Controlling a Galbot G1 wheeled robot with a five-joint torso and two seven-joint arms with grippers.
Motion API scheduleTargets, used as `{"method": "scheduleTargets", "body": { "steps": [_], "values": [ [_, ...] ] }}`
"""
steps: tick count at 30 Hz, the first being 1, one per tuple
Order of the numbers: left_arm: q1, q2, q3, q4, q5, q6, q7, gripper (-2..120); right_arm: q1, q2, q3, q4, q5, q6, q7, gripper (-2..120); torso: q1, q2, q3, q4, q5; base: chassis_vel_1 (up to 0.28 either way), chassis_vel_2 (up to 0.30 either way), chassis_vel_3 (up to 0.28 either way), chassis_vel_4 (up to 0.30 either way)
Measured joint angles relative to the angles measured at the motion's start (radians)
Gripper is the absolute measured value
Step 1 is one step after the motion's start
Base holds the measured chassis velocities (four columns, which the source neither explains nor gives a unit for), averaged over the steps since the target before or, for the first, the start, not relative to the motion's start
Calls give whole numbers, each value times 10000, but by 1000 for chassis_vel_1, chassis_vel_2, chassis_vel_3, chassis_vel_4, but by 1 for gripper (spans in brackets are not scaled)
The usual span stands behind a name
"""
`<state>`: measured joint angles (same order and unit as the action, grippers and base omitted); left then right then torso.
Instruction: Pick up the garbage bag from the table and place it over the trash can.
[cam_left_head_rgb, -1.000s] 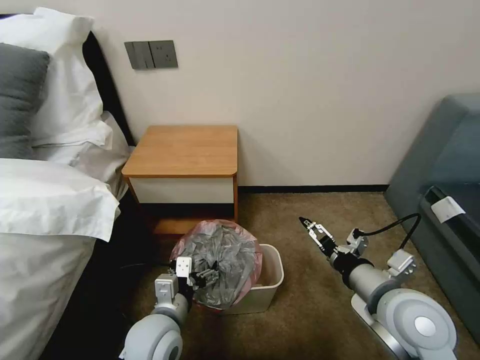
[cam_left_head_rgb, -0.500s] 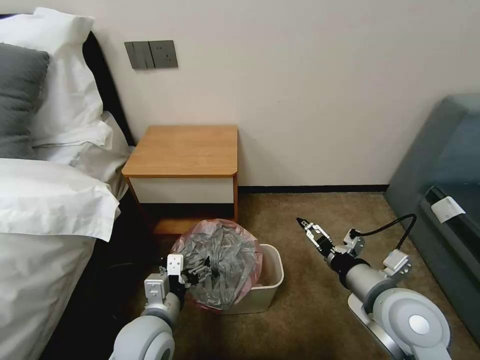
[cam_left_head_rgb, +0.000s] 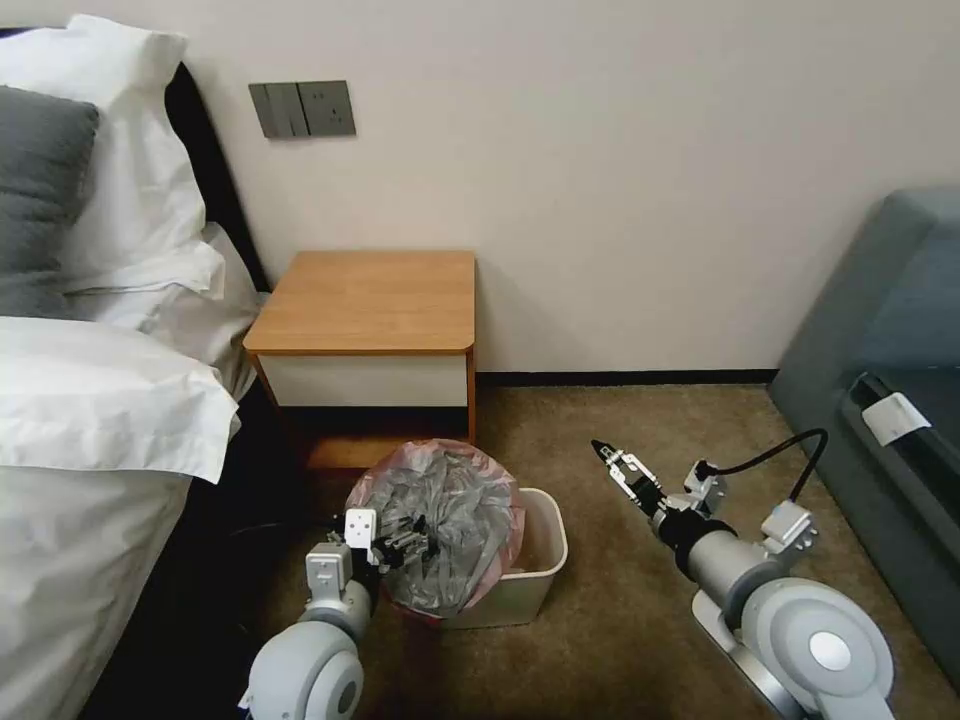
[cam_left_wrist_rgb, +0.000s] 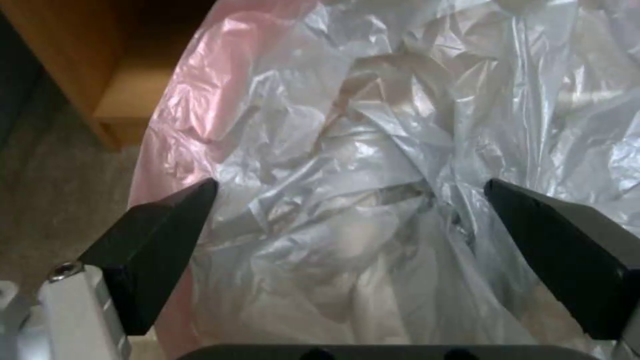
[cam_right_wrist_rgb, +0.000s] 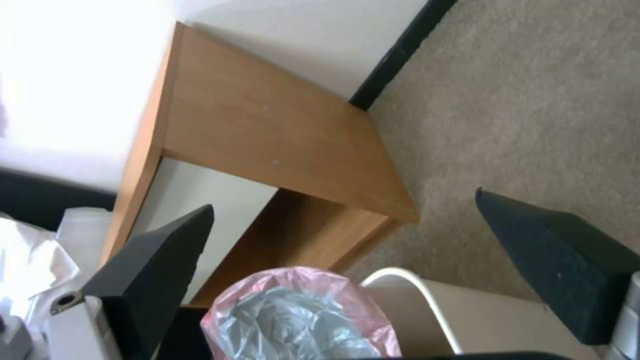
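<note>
We see the left pincer (cam_left_wrist_rgb: 347, 220) spread against the bag (cam_left_head_rgb: 440, 525) over the bin (cam_left_head_rgb: 535, 580); right pincer (cam_left_head_rgb: 608, 455) spread, at 3 o'clock.

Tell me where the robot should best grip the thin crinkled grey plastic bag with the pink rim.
Probably the pink rim of the thin crinkled grey plastic bag where it bunches on the bed side of the beige plastic bin, coming from the near side, where the open left gripper is. The rim is the edge that must stretch over.
</note>
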<state>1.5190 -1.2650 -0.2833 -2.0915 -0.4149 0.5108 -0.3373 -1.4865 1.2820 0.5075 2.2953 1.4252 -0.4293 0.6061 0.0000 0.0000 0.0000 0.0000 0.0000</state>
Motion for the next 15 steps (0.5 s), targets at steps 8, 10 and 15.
{"method": "scheduleTargets", "body": {
  "steps": [8,10,15],
  "values": [
    [-71,-24,84,44,-232,167,-255,100,48,6,-10,-95,-38,13,10,100,-1,0,1,0,0,0,0,0,0],
    [-158,-4,106,83,-335,246,-303,100,47,31,-10,-124,-65,14,10,100,0,0,0,0,0,0,0,0,0],
    [-319,8,163,160,-586,379,-459,100,42,58,-4,-138,-102,19,12,100,0,0,0,0,0,0,0,0,0]
  ]
}}
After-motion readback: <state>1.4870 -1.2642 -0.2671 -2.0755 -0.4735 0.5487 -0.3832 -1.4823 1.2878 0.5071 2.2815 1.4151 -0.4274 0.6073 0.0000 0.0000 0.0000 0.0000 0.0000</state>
